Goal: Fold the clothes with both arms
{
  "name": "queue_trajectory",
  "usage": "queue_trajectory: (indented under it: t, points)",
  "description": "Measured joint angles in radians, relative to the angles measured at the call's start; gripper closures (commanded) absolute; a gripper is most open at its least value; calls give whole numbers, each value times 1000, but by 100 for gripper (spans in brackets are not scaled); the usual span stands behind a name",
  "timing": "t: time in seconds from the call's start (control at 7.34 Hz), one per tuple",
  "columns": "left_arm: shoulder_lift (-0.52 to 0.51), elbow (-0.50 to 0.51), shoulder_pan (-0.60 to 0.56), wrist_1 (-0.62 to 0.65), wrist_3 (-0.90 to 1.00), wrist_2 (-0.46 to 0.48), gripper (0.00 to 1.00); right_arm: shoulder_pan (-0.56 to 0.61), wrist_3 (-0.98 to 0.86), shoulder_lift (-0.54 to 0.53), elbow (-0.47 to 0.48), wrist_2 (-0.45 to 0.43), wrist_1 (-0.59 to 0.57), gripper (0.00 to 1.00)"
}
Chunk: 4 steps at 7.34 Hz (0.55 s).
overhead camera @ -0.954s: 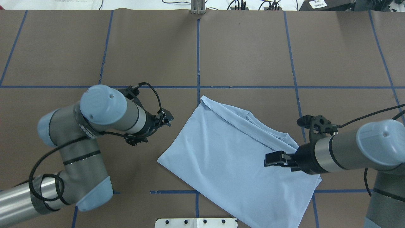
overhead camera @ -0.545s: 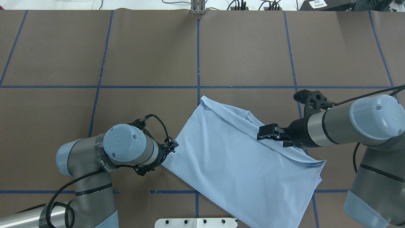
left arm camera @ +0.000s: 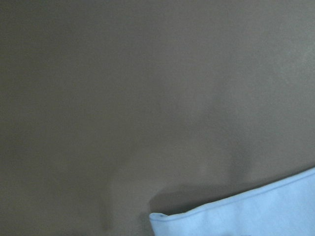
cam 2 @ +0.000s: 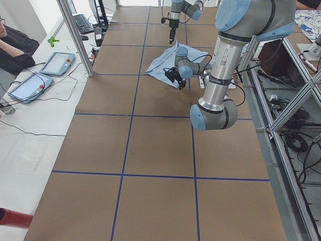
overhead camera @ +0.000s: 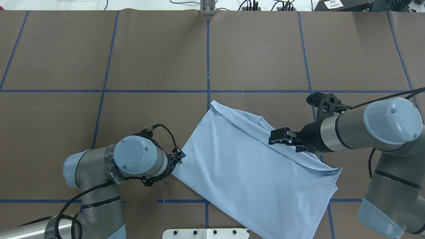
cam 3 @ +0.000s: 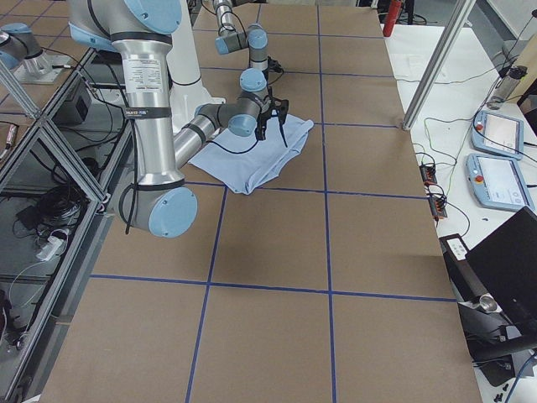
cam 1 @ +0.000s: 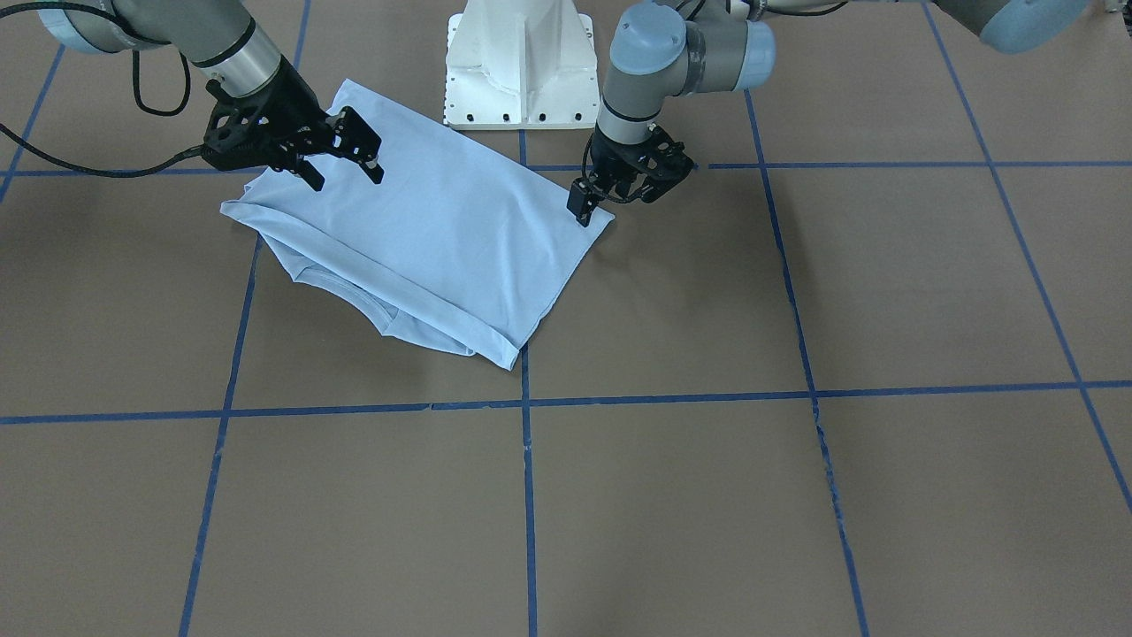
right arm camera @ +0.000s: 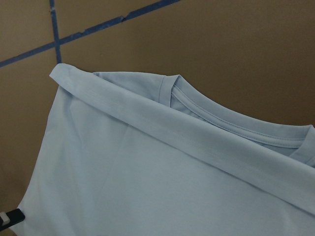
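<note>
The pale blue T-shirt (overhead camera: 245,172) lies folded and slanted on the brown table; its ribbed collar (right arm camera: 236,123) peeks out under a folded band along the far edge. My right gripper (overhead camera: 274,139) hovers open over that band beside the collar, nothing between its fingers (cam 1: 367,155). Down at the shirt's left corner (cam 1: 601,219), my left gripper (cam 1: 594,211) points at the table and looks open. The left wrist view shows only that corner (left arm camera: 162,219) and bare table. The chest print is hidden.
The white pedestal base (cam 1: 517,62) stands just behind the shirt's near edge. Blue tape lines (overhead camera: 208,59) grid the table. Teach pendants (cam 2: 30,85) and a seated person (cam 2: 12,47) are off the far side. A metal post (cam 2: 75,35) stands there too.
The left arm swung in and down to the shirt's left corner. The right gripper moved from the shirt's right part to the collar fold. Both have barely moved in the last half second.
</note>
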Motion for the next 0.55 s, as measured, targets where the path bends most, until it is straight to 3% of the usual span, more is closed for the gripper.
queue_trajectory:
  t: [0.27, 0.55]
  points:
    - [-1, 3, 3, 1, 0, 1, 46, 0, 0, 0, 0, 0, 0, 0]
    - [-1, 4, 4, 2, -1, 2, 83, 0, 0, 0, 0, 0, 0, 0]
